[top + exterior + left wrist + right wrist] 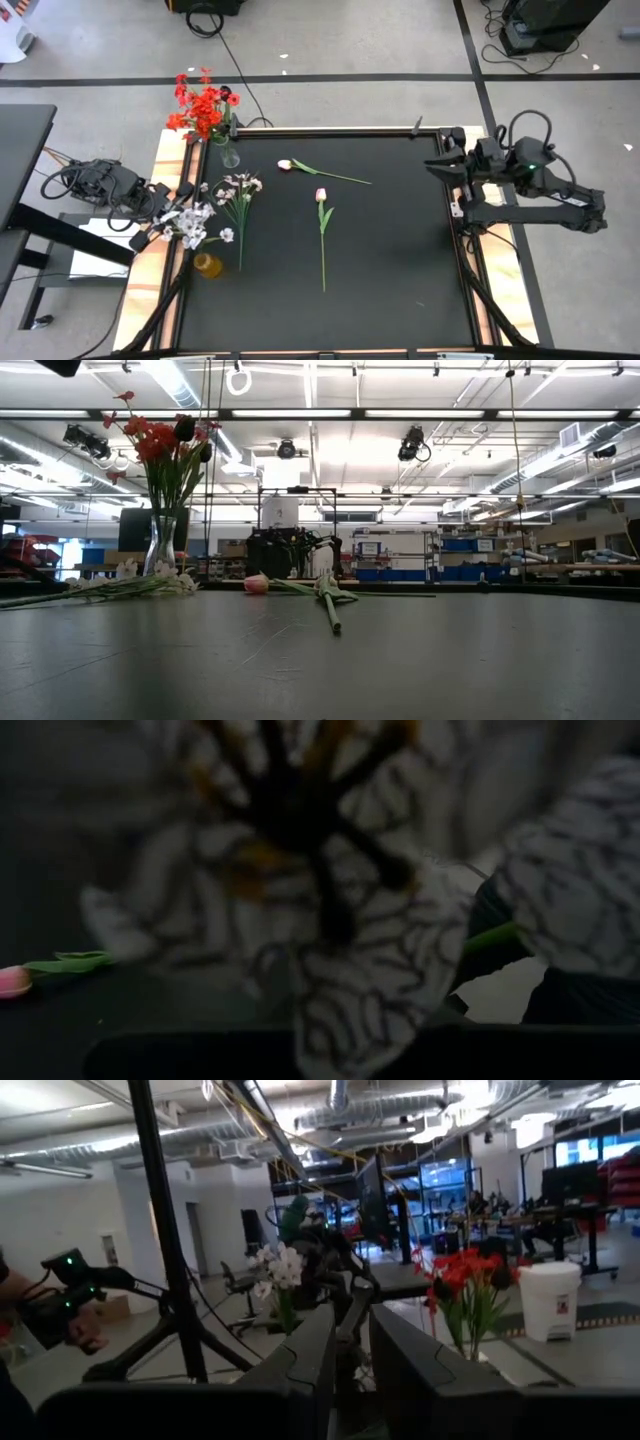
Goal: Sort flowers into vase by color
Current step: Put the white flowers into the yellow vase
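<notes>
Left gripper (172,222) is clamped on a white spray (197,224) above the amber vase (208,265); light, floppy stem, so grip low; right gripper (447,167) idle, part open.

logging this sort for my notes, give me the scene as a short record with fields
red flowers: standing in the clear vase at the mat's far left corner
white spray held: in the shut left pincer, over the amber vase
white spray loose: lying on the mat
pink tulips: two lying on the mat, unsorted
right pincer: parked at the mat's right edge, holding nothing
</notes>
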{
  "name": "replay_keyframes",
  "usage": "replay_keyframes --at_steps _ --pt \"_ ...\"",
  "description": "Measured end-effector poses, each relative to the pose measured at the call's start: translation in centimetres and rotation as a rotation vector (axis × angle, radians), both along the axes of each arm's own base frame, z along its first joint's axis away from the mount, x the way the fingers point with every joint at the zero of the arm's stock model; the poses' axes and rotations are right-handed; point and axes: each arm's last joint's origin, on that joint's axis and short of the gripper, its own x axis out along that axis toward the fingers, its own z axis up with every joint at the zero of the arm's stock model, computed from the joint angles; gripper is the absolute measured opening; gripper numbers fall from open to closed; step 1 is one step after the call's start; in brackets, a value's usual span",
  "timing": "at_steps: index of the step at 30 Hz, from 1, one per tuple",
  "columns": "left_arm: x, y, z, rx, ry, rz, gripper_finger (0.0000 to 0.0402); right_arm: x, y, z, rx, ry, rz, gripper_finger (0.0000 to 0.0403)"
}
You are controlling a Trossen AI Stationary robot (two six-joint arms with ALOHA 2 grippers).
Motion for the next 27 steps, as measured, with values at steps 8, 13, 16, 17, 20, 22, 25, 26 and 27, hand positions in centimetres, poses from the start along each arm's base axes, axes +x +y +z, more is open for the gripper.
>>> replay_keyframes --at_steps 8,13,16,17,20,22,25,26,27 --pt "0.0 -0.1 0.0 0.038 -0.024 -0.04 0.0007 0.3 -0.1 -0.6 0.076 0.019 0.015 0.0076" --pt "-0.2 -0.1 -0.1 0.035 -0.017 -0.058 0.0007 0.3 -0.1 -0.6 0.076 0.019 0.015 0.0076" --pt "-0.2 0.0 -0.3 0.034 0.005 -0.056 0.0007 0.3 -0.1 -0.6 0.076 0.019 0.015 0.0076" --pt "-0.2 0.0 -0.3 0.03 0.015 -0.053 0.0007 0.3 -0.1 -0.6 0.076 0.019 0.015 0.0076" --pt "-0.3 0.0 -0.4 0.027 0.029 -0.049 0.0007 0.3 -0.1 -0.6 0.075 0.019 0.015 0.0076" --pt "-0.3 0.0 -0.6 0.03 0.025 -0.038 0.0007 0.3 -0.1 -0.6 0.075 0.019 0.015 0.0076" --pt "-0.3 0.1 -1.7 0.037 0.034 -0.001 0.0007 0.3 -0.1 -0.6 0.074 0.018 0.015 0.0076" --pt "-0.2 0.1 -2.1 0.031 0.033 0.008 0.0007 0.3 -0.1 -0.6 0.074 0.019 0.015 0.0076" --pt "-0.2 0.1 -2.5 0.026 0.027 0.011 0.0007 0.3 -0.1 -0.6 0.075 0.019 0.015 0.0076"
